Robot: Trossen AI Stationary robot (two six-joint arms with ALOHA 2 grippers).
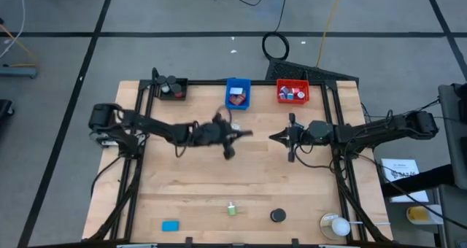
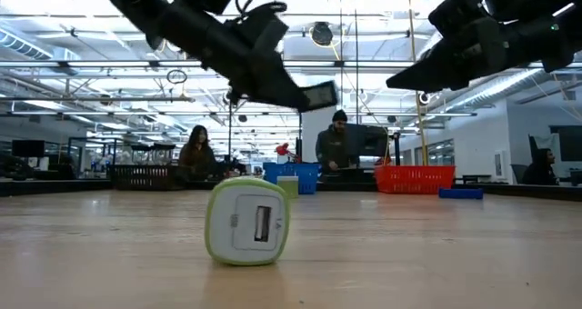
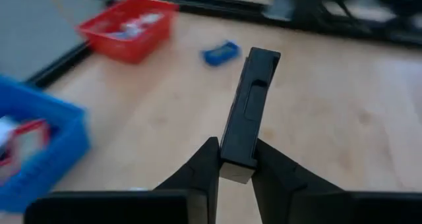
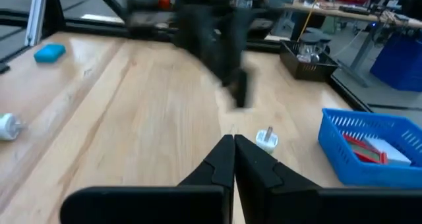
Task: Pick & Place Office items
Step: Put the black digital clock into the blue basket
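Note:
My left gripper (image 1: 232, 136) hangs over the table's middle, below the blue bin (image 1: 237, 93), and is shut on a black oblong block (image 3: 250, 99). The block also shows at its tip in the low view (image 2: 318, 95). My right gripper (image 1: 276, 137) faces it from the right, shut and holding nothing (image 4: 234, 140). On the near table lie a green-and-white charger (image 1: 231, 208), a black disc (image 1: 277, 216) and a blue piece (image 1: 170, 225). A second blue piece (image 3: 221, 53) lies near the red bin (image 1: 292, 93). My left gripper pinches the black block between its two fingers at the block's near end (image 3: 237, 159), one finger on each narrow long side. The fingers lie along the block, which sticks out ahead of them toward the table's right. The block is lifted clear of the table.
Black bin (image 1: 171, 87), blue bin and red bin stand along the far edge, each with pieces inside. A small white plug (image 4: 267, 138) lies on the wood just ahead of my right gripper. A roundish white object in a clear holder (image 1: 336, 225) stands at the near right corner.

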